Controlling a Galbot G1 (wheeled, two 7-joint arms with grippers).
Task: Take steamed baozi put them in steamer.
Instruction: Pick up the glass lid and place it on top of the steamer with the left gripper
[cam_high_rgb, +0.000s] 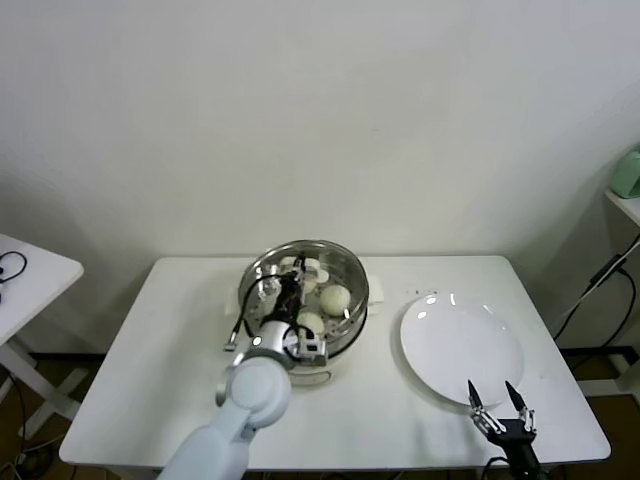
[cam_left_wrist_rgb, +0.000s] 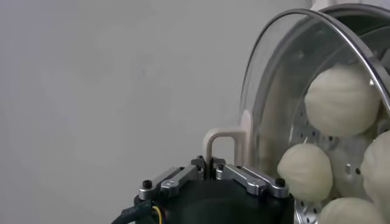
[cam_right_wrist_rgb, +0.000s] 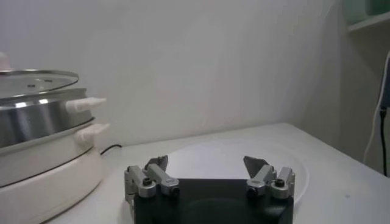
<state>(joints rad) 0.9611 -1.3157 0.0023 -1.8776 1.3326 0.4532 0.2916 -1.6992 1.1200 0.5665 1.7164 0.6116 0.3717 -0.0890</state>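
Baozi (cam_left_wrist_rgb: 341, 100) sit inside the steamer (cam_high_rgb: 352, 272) under the glass lid (cam_left_wrist_rgb: 268, 97), whose handle (cam_left_wrist_rgb: 222, 143) the left end effector (cam_left_wrist_rgb: 213, 165) pinches directly above. Right end effector (cam_right_wrist_rgb: 207, 173) idles spread beside the empty plate (cam_high_rgb: 462, 345).

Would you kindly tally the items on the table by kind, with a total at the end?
Buns: 4, all in the steamer
Steamer: 1
Glass lid: 1, held by the left end effector
Plate: 1
Total: 7
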